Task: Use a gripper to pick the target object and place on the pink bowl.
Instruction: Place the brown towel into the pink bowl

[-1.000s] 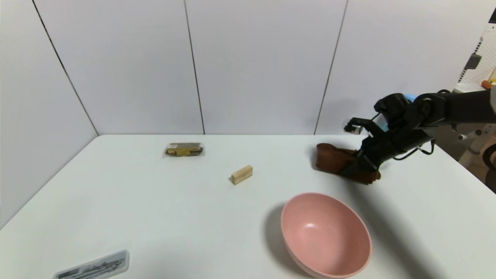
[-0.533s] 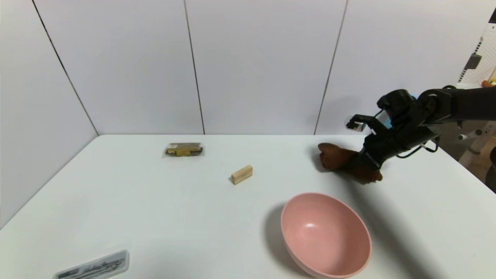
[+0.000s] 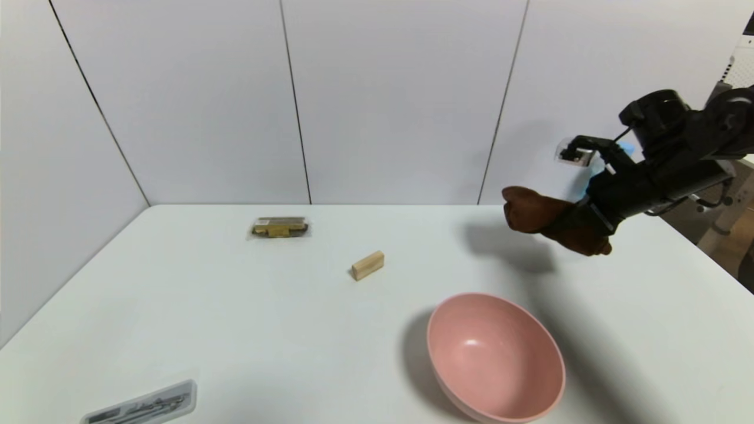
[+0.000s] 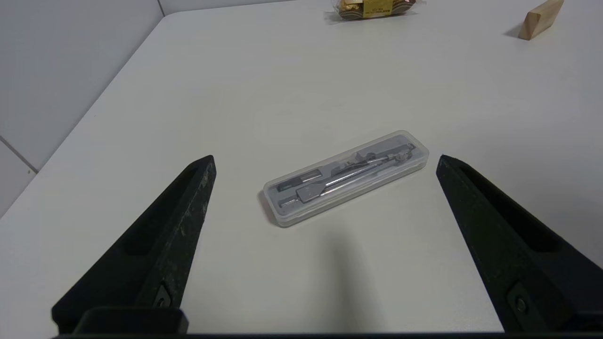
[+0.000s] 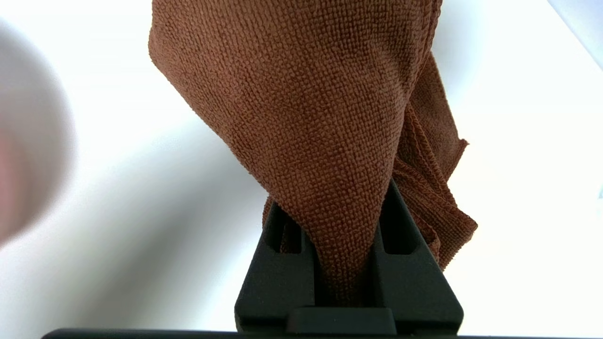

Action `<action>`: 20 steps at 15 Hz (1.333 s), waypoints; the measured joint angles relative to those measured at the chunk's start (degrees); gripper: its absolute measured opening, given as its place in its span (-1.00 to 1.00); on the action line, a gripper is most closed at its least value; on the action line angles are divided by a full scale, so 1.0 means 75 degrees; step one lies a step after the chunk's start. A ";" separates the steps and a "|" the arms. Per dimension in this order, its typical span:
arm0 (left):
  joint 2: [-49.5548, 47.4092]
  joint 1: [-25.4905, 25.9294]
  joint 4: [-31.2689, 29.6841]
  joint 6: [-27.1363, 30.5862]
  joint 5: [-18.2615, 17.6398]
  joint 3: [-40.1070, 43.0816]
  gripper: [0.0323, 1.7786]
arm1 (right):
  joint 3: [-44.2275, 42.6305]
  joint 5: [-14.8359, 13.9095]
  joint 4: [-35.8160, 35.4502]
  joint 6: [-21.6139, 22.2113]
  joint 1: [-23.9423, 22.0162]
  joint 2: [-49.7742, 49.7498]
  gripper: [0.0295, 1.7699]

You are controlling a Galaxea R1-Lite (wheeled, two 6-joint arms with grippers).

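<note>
The dark brown cloth bundle (image 3: pixel 533 213) hangs in the air over the far right of the table, pinched in my right gripper (image 3: pixel 574 224), which is shut on it. Up close in the right wrist view the cloth (image 5: pixel 311 117) bulges out from between the two black fingers (image 5: pixel 278 278) of the gripper (image 5: pixel 346 221) and covers their tips. The pink bowl (image 3: pixel 495 358) stands empty at the front, nearer and a little to the left of the cloth. My left gripper (image 4: pixel 325 162) stays parked, open, over the near left of the table.
A tan wooden block (image 3: pixel 367 265) lies mid-table and a gold-brown wrapped packet (image 3: pixel 280 227) lies at the back left. A clear case with metal tools (image 4: pixel 346 176) sits near the front left edge, just ahead of the left gripper.
My right gripper has lifted the brown cloth off the table and carried it up and slightly rightward. Its shadow now falls on the table below.
</note>
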 joint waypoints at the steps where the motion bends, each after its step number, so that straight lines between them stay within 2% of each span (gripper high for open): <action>1: 0.0000 0.0000 0.0000 -0.0003 0.0000 0.0000 0.90 | 0.0127 0.0065 0.0242 0.0000 0.0050 -0.0364 -0.69; 4: 0.0000 0.0000 0.0000 0.0000 0.0003 0.0000 0.90 | 0.0961 0.0362 0.0606 0.0044 0.0413 -0.1533 -0.69; 6: 0.0000 -0.0003 0.0000 -0.0003 0.0000 0.0000 0.90 | 0.1739 0.0432 0.0619 0.0062 0.0866 -0.2266 -0.69; 10: 0.0000 0.0000 0.0000 0.0000 0.0000 0.0000 0.90 | 0.3054 0.0489 -0.0037 0.0067 0.1960 -0.3246 -0.69; 16: 0.0000 0.0000 0.0000 0.0000 0.0007 0.0000 0.90 | 0.4176 0.0440 -0.1331 0.0085 0.3181 -0.3504 -0.69; 20: 0.0000 0.0000 0.0000 0.0000 0.0003 0.0000 0.90 | 0.4775 0.0403 -0.2194 0.0345 0.3792 -0.3243 -0.69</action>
